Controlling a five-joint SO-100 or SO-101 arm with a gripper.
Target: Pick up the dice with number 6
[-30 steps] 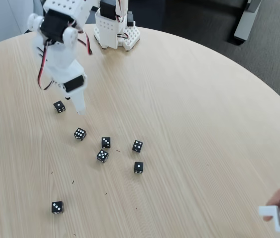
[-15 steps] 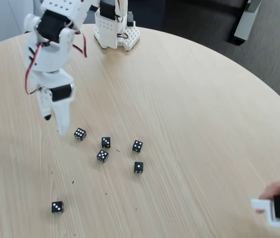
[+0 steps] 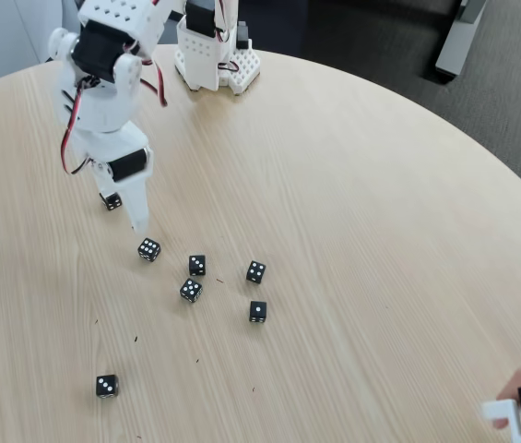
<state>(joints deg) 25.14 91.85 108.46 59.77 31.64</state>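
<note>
On the round pale wooden table [image 3: 352, 203] in the fixed view, the leftmost thing is a small black die with white pips [image 3: 105, 386], lying well below and a little left of the dice with number 6 [image 3: 148, 249], the landmark here. That die is a small black cube whose top face appears to show three pips. It rests flat on the table, free of any grasp. Up and left of it, another black die [image 3: 110, 200] sits half hidden behind the white plastic arm. The white two-finger gripper [image 3: 135, 218] points down just above and left of the landmark die, its tip near it but apart. I cannot tell whether the fingers are parted or pressed together. Just right of the landmark lies a black die [image 3: 196, 265], with another black die [image 3: 191, 291] below it. Farther right are a die [image 3: 255, 271] and, lower, a die with a single pip [image 3: 257, 312]. The white arm base [image 3: 216, 57] stands far above the landmark at the table's edge. Far to the lower right, a person's hand [image 3: 516, 380] holds a white device [image 3: 518, 413].
</note>
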